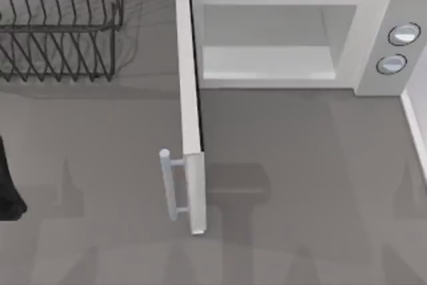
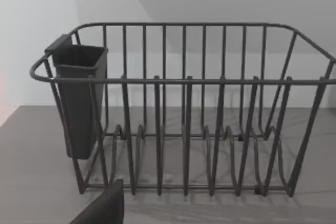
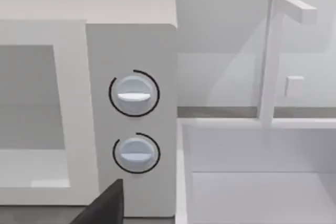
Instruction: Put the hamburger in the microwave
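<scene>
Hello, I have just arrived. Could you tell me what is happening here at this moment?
Nothing is being handled right now. The microwave stands at the back of the table with its door swung wide open and its pale cavity bare, so it looks ready for loading. A black wire rack stands at the back left. The left wrist camera faces that rack, and the right wrist camera faces the microwave's two knobs.

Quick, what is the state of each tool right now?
Left tool: cannot be told.
Right tool: cannot be told.
</scene>
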You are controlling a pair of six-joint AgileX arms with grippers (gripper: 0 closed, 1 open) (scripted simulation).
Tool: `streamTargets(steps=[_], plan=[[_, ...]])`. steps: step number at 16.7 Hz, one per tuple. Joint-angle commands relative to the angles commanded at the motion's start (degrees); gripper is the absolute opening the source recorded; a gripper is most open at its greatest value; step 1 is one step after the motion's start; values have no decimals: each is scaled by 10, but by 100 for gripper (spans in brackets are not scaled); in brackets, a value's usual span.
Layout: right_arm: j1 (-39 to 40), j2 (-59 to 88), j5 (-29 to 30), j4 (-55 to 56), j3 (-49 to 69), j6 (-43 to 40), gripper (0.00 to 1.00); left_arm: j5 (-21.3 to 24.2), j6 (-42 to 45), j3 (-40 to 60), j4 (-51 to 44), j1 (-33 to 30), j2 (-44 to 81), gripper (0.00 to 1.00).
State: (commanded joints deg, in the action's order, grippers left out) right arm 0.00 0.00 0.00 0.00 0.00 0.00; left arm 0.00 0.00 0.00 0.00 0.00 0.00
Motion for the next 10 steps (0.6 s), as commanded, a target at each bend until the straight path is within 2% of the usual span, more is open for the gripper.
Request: streamTargets(steps=[5, 8, 10], plan=[[-16, 36, 0, -32, 27, -38, 100, 0, 0, 0, 0, 0, 0, 100], [-51, 123, 0, -100, 86, -127, 100, 0, 0, 0, 0, 0, 0, 100], [-80, 211, 0, -160, 135, -218, 100, 0, 0, 0, 0, 0, 0, 100]])
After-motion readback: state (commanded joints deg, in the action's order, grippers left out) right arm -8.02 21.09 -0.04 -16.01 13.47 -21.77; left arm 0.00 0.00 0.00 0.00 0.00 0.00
